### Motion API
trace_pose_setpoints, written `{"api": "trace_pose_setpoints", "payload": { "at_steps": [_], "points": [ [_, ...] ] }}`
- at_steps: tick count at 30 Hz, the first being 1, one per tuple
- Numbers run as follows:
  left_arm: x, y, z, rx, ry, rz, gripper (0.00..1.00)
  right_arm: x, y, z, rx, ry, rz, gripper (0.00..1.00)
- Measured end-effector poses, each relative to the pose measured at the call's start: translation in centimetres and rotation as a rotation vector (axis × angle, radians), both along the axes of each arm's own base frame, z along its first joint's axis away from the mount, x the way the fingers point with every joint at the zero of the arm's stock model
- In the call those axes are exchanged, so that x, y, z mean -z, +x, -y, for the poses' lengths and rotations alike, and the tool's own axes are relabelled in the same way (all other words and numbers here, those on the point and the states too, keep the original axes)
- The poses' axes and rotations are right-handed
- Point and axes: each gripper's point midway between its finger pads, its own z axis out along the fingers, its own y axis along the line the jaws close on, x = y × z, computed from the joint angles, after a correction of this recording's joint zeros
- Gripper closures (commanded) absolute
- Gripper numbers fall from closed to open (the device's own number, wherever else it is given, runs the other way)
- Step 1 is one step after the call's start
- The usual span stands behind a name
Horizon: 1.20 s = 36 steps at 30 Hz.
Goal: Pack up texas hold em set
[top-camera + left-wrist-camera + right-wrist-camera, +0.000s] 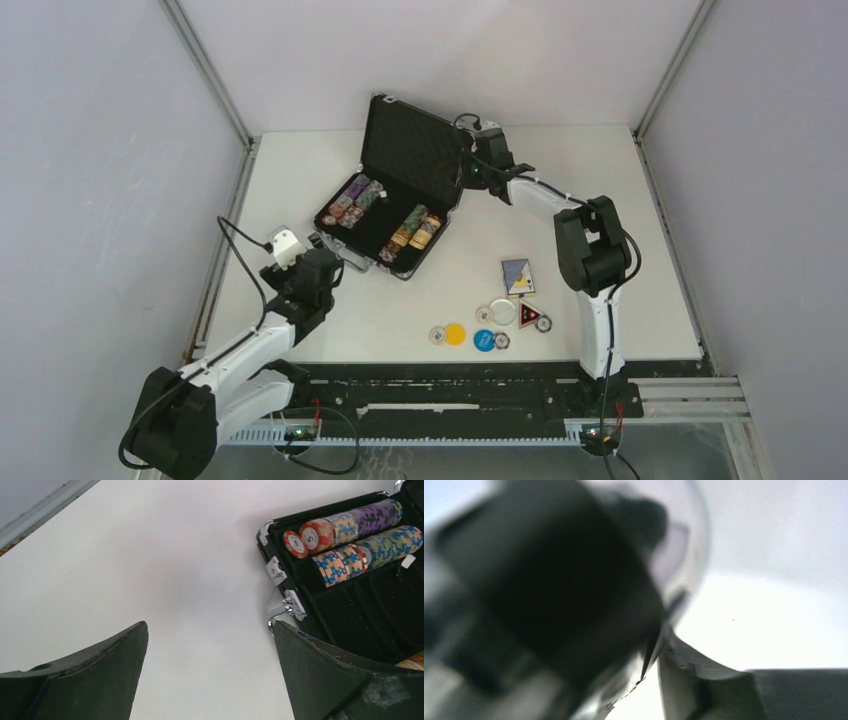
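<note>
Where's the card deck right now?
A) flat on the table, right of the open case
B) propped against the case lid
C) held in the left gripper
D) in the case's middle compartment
A: the top view shows the card deck lying on the table, clear of the open briefcase and to its right, near the loose round buttons.

My white-and-black jointed left arm (pixel 243 350), lower left of frame, and matching right arm (pixel 603 320), right of centre, trail loose black cables (pixel 243 255).
</note>
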Motion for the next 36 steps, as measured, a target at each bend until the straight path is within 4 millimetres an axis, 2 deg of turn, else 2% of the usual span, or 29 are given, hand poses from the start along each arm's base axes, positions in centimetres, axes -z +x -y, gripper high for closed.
{"api": "trace_pose_setpoints", "payload": {
  "at_steps": [4,7,10,15,18,23,25,30,36],
  "points": [
    [-0.3,0.3,0.1,0.009,0.007,0.008,0.0,-1.0,1.4,2.0,0.047,-0.02,0.024,0.23],
    [-1.0,1.5,0.7,0.033,0.004,0.0,0.0,-1.7,1.5,2.6,0.057,-0.026,0.033,0.19],
    [-3.0,3.7,1.2,0.074,-0.011,0.015,0.0,-2.9,1.3,2.3,0.055,-0.025,0.056,0.19],
    [-7.2,8.3,1.2,0.185,0.057,0.056,0.01,-5.3,-1.5,1.5,0.032,-0.016,0.091,0.21],
    [-8.1,11.2,0.8,0.283,0.134,0.019,0.05,-5.8,-4.1,0.8,0.001,-0.013,0.093,0.22],
    [-6.7,16.8,0.3,0.488,0.183,-0.134,0.11,-4.8,-8.6,0.0,-0.047,-0.013,0.059,0.23],
    [-5.5,18.2,-0.3,0.539,0.176,-0.176,0.14,-4.3,-9.9,-0.5,-0.072,-0.003,0.041,0.23],
    [-1.9,18.1,-1.6,0.626,0.172,-0.337,0.18,-3.5,-11.3,-1.6,-0.107,0.004,0.016,0.24],
    [-0.6,17.6,-0.8,0.752,0.194,-0.43,0.19,-2.8,-11.7,-1.5,-0.114,0.0,-0.001,0.26]
  ]
}}
